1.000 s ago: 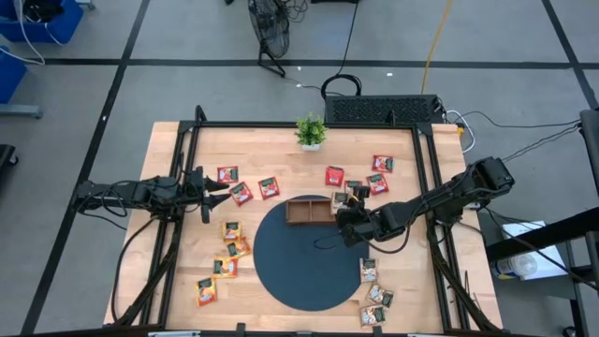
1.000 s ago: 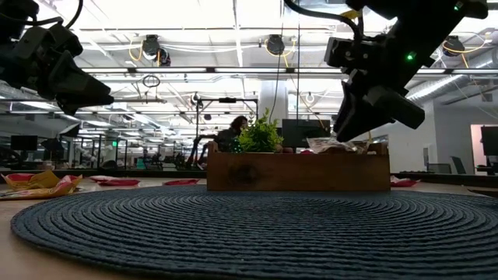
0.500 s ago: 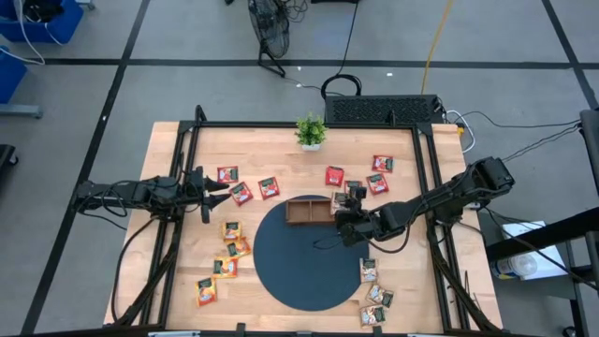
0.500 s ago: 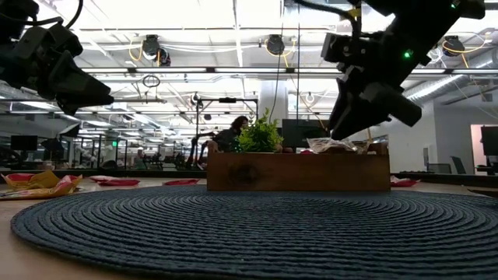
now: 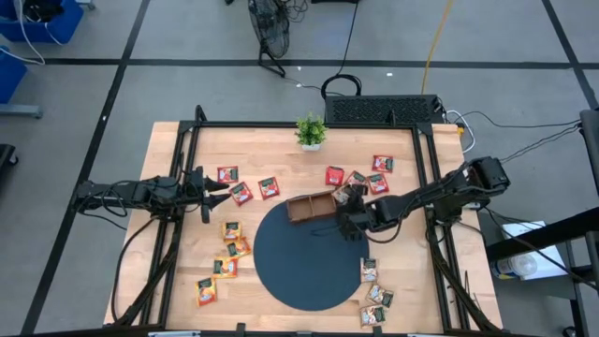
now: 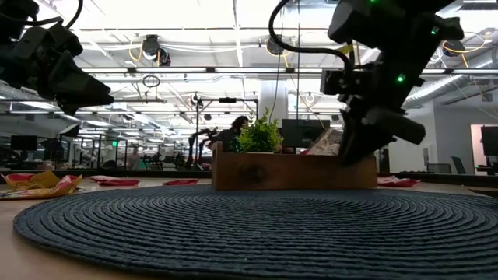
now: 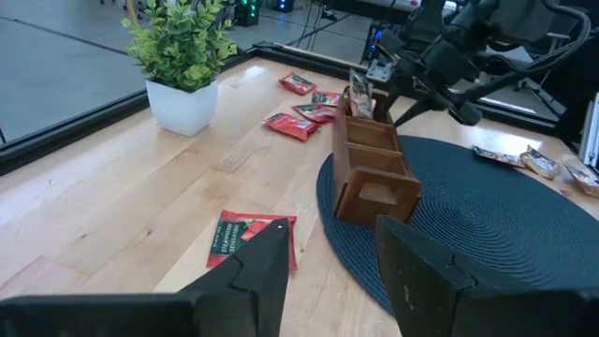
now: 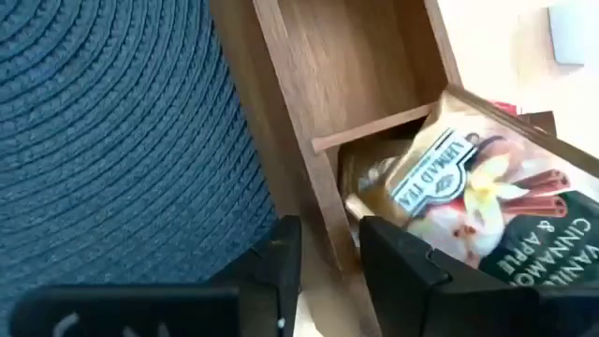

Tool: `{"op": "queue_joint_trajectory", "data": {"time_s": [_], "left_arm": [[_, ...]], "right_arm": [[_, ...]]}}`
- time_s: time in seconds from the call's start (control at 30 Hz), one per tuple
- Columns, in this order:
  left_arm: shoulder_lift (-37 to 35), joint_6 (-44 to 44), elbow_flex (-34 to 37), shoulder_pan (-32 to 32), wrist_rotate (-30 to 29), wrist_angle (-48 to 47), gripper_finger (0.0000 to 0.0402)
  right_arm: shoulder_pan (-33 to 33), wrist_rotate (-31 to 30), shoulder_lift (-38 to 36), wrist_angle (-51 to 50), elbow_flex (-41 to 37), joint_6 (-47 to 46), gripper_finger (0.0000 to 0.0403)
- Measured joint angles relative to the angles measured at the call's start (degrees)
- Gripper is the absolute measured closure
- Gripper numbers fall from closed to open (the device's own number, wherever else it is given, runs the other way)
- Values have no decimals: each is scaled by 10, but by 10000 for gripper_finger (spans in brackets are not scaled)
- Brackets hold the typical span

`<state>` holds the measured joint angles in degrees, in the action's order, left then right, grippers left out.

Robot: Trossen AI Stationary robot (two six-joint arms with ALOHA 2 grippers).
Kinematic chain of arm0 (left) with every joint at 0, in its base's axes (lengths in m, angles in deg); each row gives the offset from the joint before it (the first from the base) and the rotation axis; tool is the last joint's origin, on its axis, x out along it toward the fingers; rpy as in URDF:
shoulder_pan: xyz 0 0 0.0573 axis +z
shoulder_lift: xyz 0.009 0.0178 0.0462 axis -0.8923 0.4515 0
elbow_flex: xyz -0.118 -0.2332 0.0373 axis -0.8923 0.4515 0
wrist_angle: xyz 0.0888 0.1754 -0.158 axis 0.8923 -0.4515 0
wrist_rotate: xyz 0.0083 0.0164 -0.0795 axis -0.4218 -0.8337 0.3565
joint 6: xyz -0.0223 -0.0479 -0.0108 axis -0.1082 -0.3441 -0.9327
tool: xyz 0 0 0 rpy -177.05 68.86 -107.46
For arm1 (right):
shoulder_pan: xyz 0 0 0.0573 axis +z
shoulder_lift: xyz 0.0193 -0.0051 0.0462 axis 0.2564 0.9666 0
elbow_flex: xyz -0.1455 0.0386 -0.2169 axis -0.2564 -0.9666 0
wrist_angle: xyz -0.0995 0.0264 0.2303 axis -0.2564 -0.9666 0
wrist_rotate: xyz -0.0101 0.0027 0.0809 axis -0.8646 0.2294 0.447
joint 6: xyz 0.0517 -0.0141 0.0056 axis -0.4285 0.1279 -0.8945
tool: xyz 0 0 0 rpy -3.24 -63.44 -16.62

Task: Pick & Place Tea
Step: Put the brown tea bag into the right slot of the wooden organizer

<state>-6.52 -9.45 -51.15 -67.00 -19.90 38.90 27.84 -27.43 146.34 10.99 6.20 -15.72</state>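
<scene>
The brown wooden tray (image 5: 314,206) sits askew on the far rim of the dark round mat (image 5: 299,267). A pale tea sachet (image 8: 468,206) leans out of its right end compartment. My right gripper (image 5: 347,214) is at that end, slightly open, one finger over the mat and one over the compartment. My left gripper (image 5: 221,192) hovers open and empty at the left, above red sachets (image 5: 241,193). Yellow-orange sachets (image 5: 225,267) lie near left. Pale ones (image 5: 379,297) lie near right. My right gripper comes slanting down from the table's right. Its fingers (image 8: 281,267) stand astride the tray's near long wall (image 8: 323,201) at the right end compartment. Whether they press that wall I cannot tell. The tray rests on the mat and table.
A small potted plant (image 5: 311,131) stands at the far middle. More red sachets (image 5: 382,164) lie far right of the tray. A black frame rail (image 5: 426,187) runs along each side of the table. Bare wood lies at the far left.
My right gripper has gone down at the tray's right end. The tray has turned on the mat: its right end swung toward the far edge while its left end stayed nearly put. The pale sachet in it has tipped up.
</scene>
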Motion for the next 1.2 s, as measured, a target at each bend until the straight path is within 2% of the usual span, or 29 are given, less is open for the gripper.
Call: {"op": "queue_joint_trajectory", "data": {"time_s": [0.23, 0.4, 0.57, 0.63, 0.87, 1.0, 1.2], "left_arm": [[0, 0, 0, 0, 0, 0, 240], [0, 0, 0, 0, 0, 0, 240], [0, 0, 0, 0, 0, 0, 240], [0, 0, 0, 0, 0, 0, 240], [0, 0, 0, 0, 0, 0, 240], [0, 0, 0, 0, 0, 0, 240], [0, 0, 0, 0, 0, 0, 240]], "right_arm": [[21, -1, -26, -11, 2, -4, 315], [24, -7, -73, -52, 8, -4, 315], [17, -83, -143, -128, 8, -20, 315], [3, -89, -172, -131, 1, -35, 314], [-87, 75, -215, -13, -73, -14, 314], [-134, 126, -214, 46, -115, 13, 314], [-164, 190, -215, 88, -123, 15, 314]]}}
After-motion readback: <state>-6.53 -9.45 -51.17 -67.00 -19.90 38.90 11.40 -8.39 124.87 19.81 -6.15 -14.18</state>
